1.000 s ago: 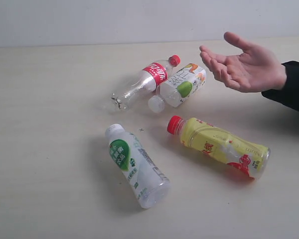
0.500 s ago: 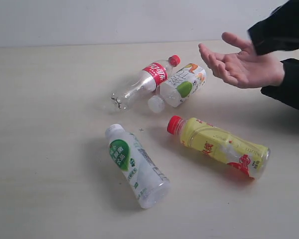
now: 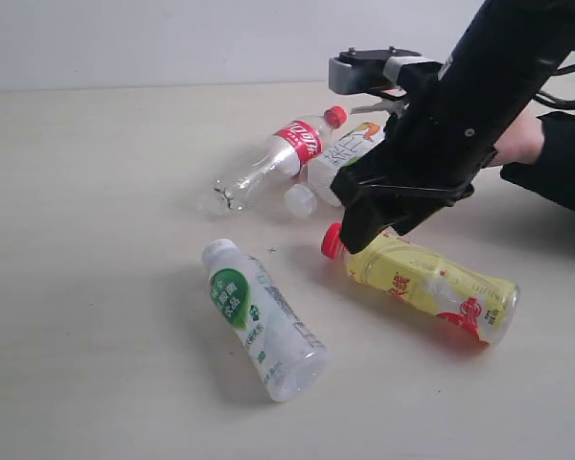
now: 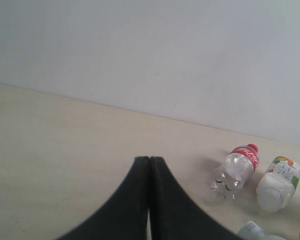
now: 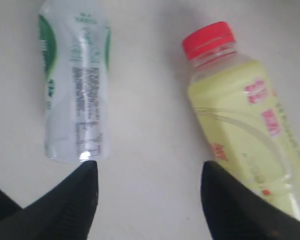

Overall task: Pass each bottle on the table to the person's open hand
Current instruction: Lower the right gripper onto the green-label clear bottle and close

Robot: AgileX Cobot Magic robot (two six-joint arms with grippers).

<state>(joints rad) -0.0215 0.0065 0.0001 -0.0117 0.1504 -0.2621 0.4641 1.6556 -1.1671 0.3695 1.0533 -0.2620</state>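
Exterior view: four bottles lie on their sides on a pale counter (image 3: 96, 240). The right pincer (image 5: 149, 170), on a black arm reaching in from the upper right, hovers with its fingers spread wide and holding nothing, low over the red-capped end of the yellow bottle (image 3: 431, 283) at centre right.

The green-labelled bottle looks like the one to take. The wrist view shows bare counter between the fingers, with the yellow bottle just beside one finger. The pincer should likely shift until the fingers straddle the green-labelled body across its width. A round bottle may roll if only one finger touches it.

The green-labelled bottle (image 3: 259, 316) lies at lower centre, near but apart. The red-labelled clear bottle (image 3: 268, 163) and the fruit-labelled bottle (image 3: 340, 172) lie side by side at upper centre, the latter partly hidden by the arm. The person's hand (image 3: 519, 142) at the upper right is mostly hidden behind the arm. The left pincer (image 4: 149, 161) is pressed together, empty, well away.
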